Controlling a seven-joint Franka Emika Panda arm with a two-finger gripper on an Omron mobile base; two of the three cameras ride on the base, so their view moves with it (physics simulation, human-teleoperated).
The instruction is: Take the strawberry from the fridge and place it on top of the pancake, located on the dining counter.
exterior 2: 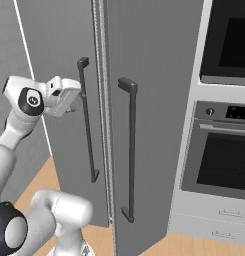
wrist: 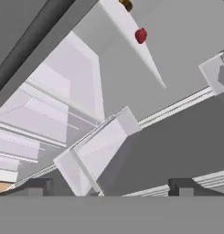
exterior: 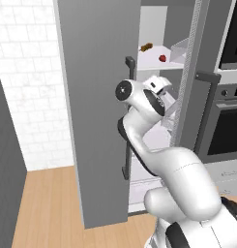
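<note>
The fridge (exterior: 100,121) stands with its left door swung open. The strawberry (exterior: 162,58), tiny and bright red, lies on a white upper shelf (exterior: 154,60) inside. In the hand view the strawberry (wrist: 141,35) sits far up the picture, well away from my gripper (wrist: 111,186). The gripper is open with nothing between its fingertips (wrist: 38,185). My white hand (exterior: 156,86) reaches into the fridge opening below that shelf. The pancake and the dining counter are out of view.
A small brown-orange food lump (exterior: 147,47) lies on the same shelf behind the strawberry. White shelves and drawers (wrist: 99,151) lie close before the hand. The partly open right door (exterior 2: 154,100) and a black-fronted wall oven (exterior 2: 229,165) stand to the right.
</note>
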